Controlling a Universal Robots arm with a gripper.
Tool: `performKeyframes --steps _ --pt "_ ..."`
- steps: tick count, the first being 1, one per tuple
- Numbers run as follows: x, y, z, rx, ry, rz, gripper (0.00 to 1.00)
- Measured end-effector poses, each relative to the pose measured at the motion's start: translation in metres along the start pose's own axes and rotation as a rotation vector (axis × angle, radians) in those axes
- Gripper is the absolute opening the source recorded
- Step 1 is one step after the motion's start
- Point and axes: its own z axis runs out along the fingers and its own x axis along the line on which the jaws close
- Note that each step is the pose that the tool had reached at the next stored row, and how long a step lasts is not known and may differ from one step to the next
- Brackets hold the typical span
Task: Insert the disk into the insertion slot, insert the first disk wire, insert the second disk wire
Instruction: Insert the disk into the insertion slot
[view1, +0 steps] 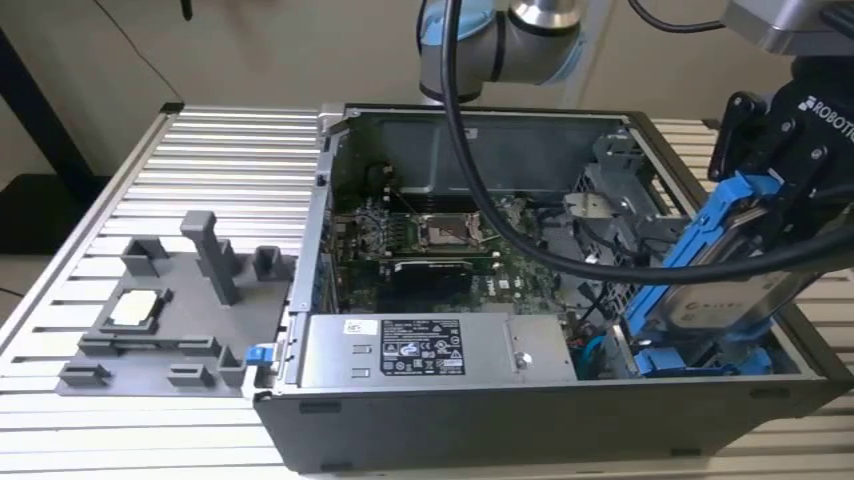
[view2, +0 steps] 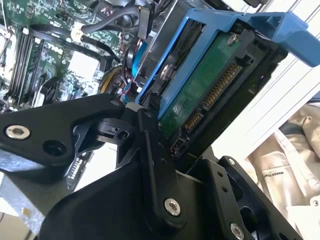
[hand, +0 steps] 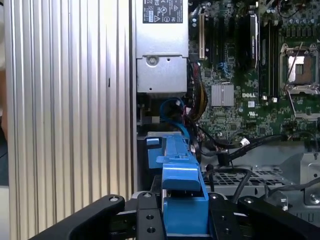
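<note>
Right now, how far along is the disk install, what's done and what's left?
Done: nothing is seated. In hand: the gripper is shut on the disk, held tilted with its lower end at the insertion slot, at the exterior view's right. Left: the disk is not fully in, and its connector is bare, no wire plugged in.

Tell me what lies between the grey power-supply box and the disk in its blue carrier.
Loose cables, a blue loop among them, lie between the power-supply box and the disk, as the first wrist view shows.
</note>
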Motion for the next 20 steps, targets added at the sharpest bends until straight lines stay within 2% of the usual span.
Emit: performKeyframes --steps 4,13,17,20 --pt "-0.0023 -0.0008 0.0028 -0.0001 -0.0035 0.000 0.33" --pt "-0.0024 -0.0053 0.0114 -0.0002 -0.0087 0.000 0.33" --pt "-0.0025 -0.0068 0.0152 -0.0003 -0.0154 -0.001 0.33" --pt "-0.0025 -0.0077 0.0177 -0.0004 -0.0243 -0.001 0.33"
